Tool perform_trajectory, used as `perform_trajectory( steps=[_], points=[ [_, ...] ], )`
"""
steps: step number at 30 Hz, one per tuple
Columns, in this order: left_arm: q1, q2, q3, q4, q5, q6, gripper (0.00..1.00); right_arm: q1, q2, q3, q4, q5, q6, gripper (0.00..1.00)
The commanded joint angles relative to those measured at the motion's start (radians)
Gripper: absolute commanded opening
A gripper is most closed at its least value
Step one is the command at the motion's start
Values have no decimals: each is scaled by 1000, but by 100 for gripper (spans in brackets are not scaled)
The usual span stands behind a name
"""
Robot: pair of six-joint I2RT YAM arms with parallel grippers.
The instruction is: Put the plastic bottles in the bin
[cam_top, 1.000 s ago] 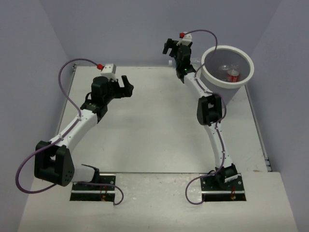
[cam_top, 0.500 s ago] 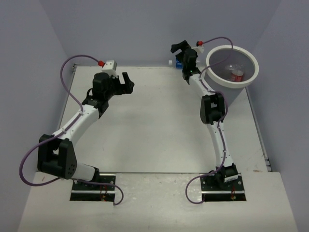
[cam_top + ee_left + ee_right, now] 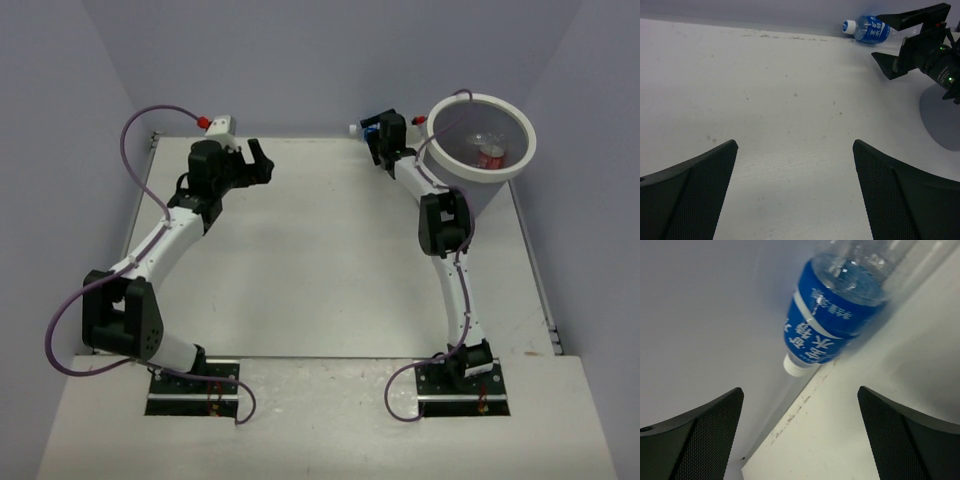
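Note:
A clear plastic bottle with a blue label lies on its side at the table's back edge, against the wall, white cap to the left. My right gripper hangs open right over it. In the right wrist view the bottle fills the top, beyond the wide-apart fingers. The white bin stands at the back right, holding a red-labelled bottle and a clear one. My left gripper is open and holds nothing over the back left of the table. Its view shows the bottle and the right gripper.
Lilac walls close in the table at the back and on both sides. The bin's lower wall shows at the right of the left wrist view. Purple cables loop from both arms.
The right gripper has come down from above the table's back edge onto the blue-labelled bottle. The left arm has moved slightly toward the back edge.

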Motion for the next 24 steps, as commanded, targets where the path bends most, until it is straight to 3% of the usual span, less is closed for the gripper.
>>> perform_trajectory(
  steps=[1, 5, 11, 18, 22, 24],
  points=[
    [21, 4, 50, -3, 15, -18, 100, -24, -21, 28, -202, 96, 176, 99],
    [30, -2, 53, 1, 20, -24, 100, -34, 50, 127, -261, 120, 319, 99],
    [38, -6, 78, -6, 14, -15, 100, -47, 235, 304, -87, 98, 407, 99],
    [44, -5, 87, -5, 3, -29, 100, -39, 222, 289, -81, 111, 373, 99],
    [50, -24, 97, -12, -2, -38, 100, -13, 119, 144, -159, 208, 457, 99],
    [54, -41, 107, -26, -6, -31, 100, -26, 181, 279, -232, 232, 462, 99]
  ],
)
